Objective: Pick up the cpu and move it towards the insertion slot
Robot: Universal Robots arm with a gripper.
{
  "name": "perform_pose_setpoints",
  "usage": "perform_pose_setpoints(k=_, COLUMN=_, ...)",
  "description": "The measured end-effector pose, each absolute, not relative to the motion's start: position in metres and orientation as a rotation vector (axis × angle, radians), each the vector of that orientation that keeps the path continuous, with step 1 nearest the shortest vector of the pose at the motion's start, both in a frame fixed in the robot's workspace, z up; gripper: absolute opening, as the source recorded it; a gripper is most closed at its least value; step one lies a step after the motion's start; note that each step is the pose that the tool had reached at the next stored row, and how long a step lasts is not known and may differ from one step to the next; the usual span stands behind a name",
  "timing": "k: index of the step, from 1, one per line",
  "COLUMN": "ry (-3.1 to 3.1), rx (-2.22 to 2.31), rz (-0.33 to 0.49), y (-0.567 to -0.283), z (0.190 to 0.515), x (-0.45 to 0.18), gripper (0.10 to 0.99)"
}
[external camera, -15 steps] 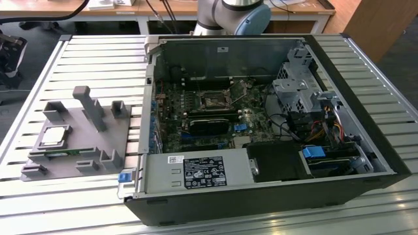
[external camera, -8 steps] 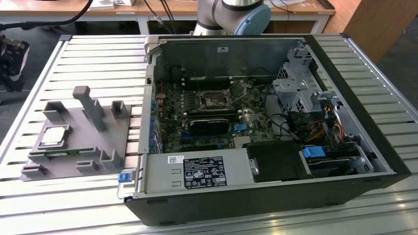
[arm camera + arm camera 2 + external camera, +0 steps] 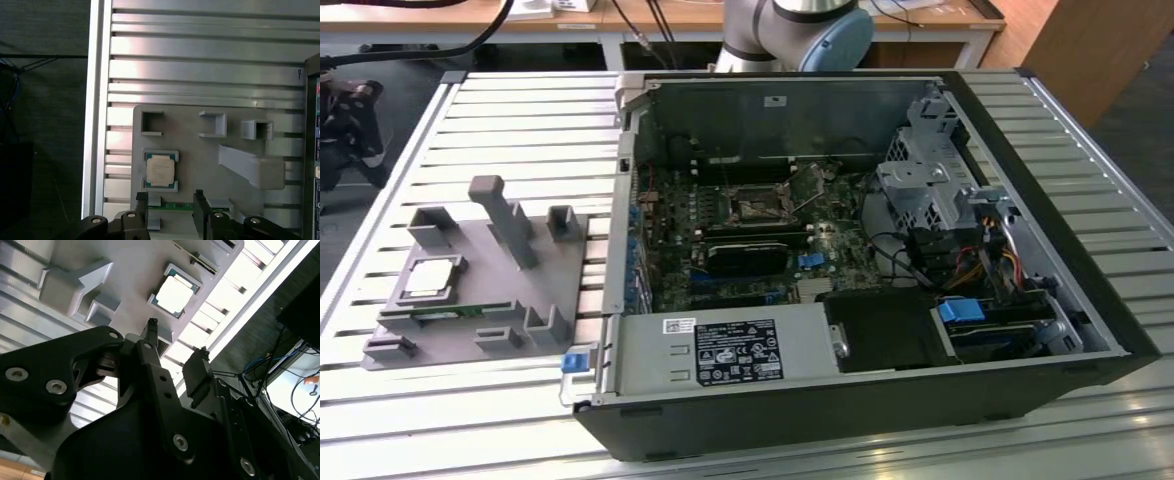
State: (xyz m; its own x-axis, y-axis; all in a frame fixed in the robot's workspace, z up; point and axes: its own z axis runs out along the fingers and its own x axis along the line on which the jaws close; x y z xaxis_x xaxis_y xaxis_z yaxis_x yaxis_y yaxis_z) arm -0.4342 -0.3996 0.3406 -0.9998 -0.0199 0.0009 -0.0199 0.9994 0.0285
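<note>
The gripper (image 3: 170, 197) hangs over the grey holder (image 3: 200, 165), its fingers (image 3: 152, 327) spread apart with nothing between them. In both wrist views the cpu (image 3: 161, 170) lies flat in its framed pocket on that holder, silver top up, just beyond the fingertips and untouched. The green memory stick (image 3: 175, 205) lies right beside it, crossing between the two fingers. In the exterior view the holder sits on the slatted table (image 3: 520, 120) at the exterior view's left, well apart from the insertion slot (image 3: 758, 205) inside the open computer case (image 3: 854, 410).
</note>
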Motion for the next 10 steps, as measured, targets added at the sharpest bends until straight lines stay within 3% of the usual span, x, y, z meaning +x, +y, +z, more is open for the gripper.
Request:
perform_pose_setpoints(k=3, ry=-3.14, rx=0.032, rz=-0.042, y=-0.3996, z=0.3379, x=-0.4345, gripper=0.525)
perform_pose_setpoints(k=4, ry=-3.14, rx=0.033, rz=-0.041, y=-0.3996, z=0.3373, x=-0.4345, gripper=0.588)
perform_pose_setpoints(k=10, ry=-3.14, rx=0.034, rz=-0.04, y=-0.3996, z=0.3346, x=-0.435, gripper=0.588)
